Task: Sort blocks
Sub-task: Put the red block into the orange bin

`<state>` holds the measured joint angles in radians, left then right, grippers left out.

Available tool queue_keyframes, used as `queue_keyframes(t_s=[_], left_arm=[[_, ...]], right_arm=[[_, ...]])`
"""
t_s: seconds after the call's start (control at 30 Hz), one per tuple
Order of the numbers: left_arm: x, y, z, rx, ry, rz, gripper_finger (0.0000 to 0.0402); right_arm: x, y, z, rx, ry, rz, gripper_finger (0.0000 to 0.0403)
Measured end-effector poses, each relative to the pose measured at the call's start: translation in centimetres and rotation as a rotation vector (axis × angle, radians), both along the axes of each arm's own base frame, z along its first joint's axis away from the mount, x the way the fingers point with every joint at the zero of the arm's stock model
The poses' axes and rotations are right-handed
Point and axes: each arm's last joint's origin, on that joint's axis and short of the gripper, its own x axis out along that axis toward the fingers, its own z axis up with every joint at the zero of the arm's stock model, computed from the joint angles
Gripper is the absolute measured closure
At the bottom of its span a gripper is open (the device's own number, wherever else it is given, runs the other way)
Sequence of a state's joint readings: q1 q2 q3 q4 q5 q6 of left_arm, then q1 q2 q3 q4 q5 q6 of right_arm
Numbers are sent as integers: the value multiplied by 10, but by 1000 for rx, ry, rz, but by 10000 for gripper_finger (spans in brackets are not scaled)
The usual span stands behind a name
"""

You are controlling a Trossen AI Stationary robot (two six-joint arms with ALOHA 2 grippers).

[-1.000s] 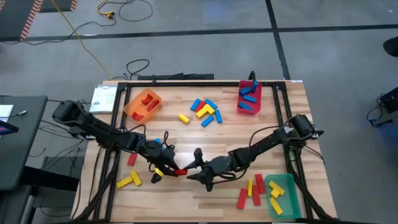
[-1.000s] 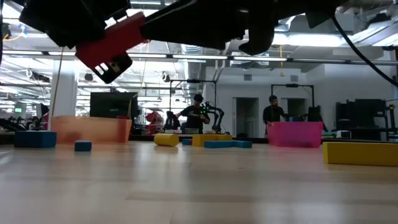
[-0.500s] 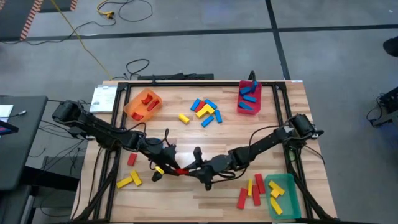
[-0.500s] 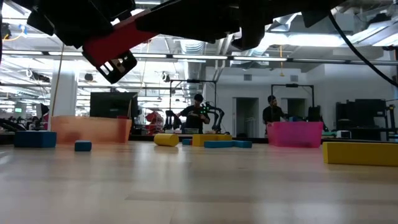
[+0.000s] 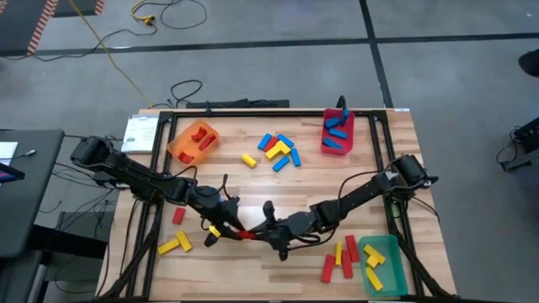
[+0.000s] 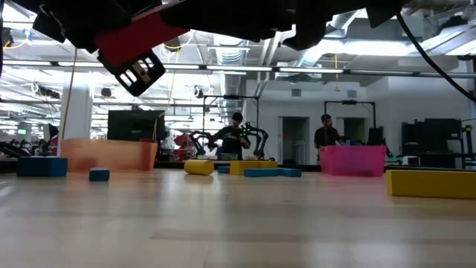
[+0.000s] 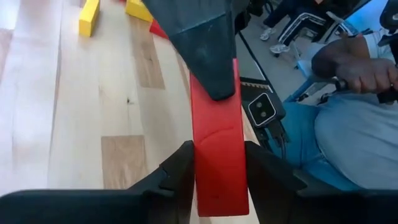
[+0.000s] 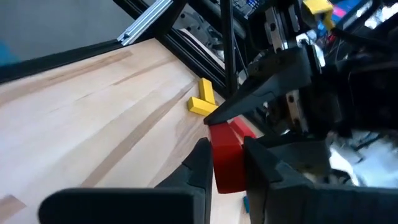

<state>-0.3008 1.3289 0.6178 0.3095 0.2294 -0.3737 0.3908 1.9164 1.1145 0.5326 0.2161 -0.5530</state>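
The wooden desk (image 5: 278,181) carries three translucent bins: an orange bin (image 5: 194,141) at the far left, a red bin (image 5: 337,135) at the far right holding blue blocks, and a green bin (image 5: 381,263) at the near right corner holding yellow blocks. Both dark arms reach in over the near middle of the desk and meet there. The left gripper (image 5: 229,225) and the right gripper (image 5: 263,234) both hold one red block (image 5: 245,234), which hangs in the air above the desk between them; in the low view it sits well clear of the surface, tilted, with one end lower. The left jaws are closed on one end of this block and the right jaws are closed on the other, so its long axis runs from gripper to gripper, roughly left to right across the desk. In the left wrist view the red block (image 7: 217,149) points straight forward from between the left fingers (image 7: 177,171) into the other gripper's dark fingertip. A cluster of blue and yellow blocks (image 5: 276,151) lies at the far middle, red blocks (image 5: 341,257) lie beside the green bin, and yellow blocks (image 5: 175,245) lie at the near left. A seated person (image 7: 348,112) shows beyond the desk edge.
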Motion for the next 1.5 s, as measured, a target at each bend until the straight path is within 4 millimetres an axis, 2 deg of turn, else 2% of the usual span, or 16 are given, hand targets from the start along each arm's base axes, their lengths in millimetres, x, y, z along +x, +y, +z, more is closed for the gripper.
queue_keyframes(t_s=[0.23,0.37,0.6,0.83,1.1,1.5], left_arm=[[-4,4,12,92,-86,33,209],[-14,7,20,191,-104,93,189],[-23,1,18,327,-84,174,190],[-29,-9,18,458,-113,297,191],[-35,-17,20,579,-148,427,191],[-36,-19,20,596,-156,467,191]], right_arm=[[0,-2,-3,185,52,-85,337],[-4,-8,3,274,99,-171,337],[-15,-17,34,339,63,-275,337],[-25,-27,52,318,69,-322,337],[-25,-34,56,325,57,-337,337],[-24,-34,58,333,41,-336,337]])
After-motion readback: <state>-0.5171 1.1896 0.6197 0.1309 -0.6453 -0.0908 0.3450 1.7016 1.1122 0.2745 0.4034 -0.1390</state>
